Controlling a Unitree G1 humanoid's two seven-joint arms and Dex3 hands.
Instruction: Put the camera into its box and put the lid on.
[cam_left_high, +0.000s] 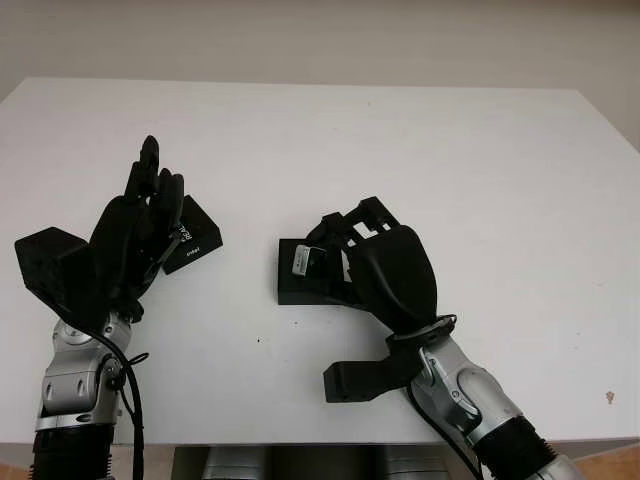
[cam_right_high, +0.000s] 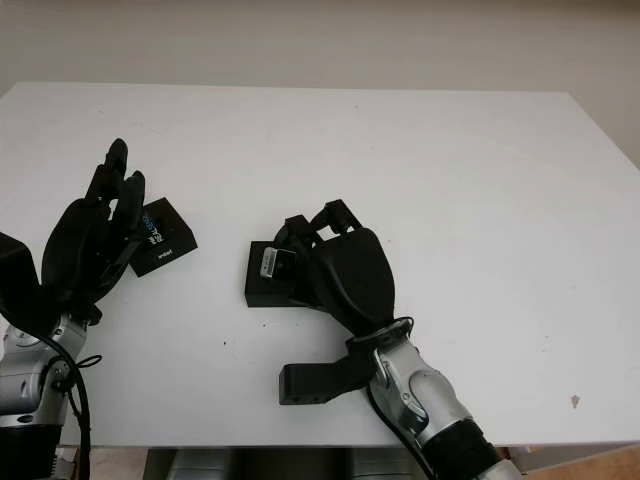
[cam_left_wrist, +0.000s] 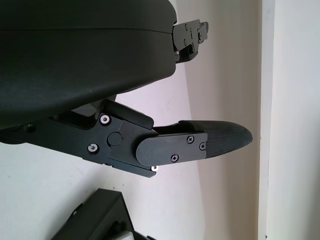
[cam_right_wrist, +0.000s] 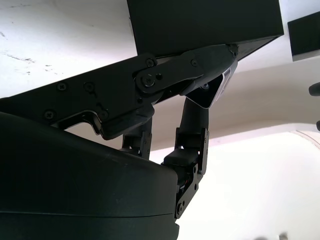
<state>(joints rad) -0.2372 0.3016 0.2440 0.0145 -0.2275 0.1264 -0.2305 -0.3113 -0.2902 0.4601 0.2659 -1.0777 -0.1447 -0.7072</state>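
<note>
Right hand (cam_left_high: 355, 245) fingers closing around the small camera (cam_left_high: 306, 260) in the open black box (cam_left_high: 300, 285) at table (cam_left_high: 400, 150) centre. Left hand (cam_left_high: 140, 225) open, raised beside the black lid (cam_left_high: 195, 240), well left of the box.

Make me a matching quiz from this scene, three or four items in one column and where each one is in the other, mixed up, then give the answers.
Things:
1. camera
2. box
3. lid
4. left robot hand

Places:
A. open, raised beside the lid
B. on the table near the middle, under the right robot hand
C. on the table to the left, printed side up
D. between the closing fingers of the right robot hand, in the box

Pairs: 1-D, 2-B, 3-C, 4-A
</note>
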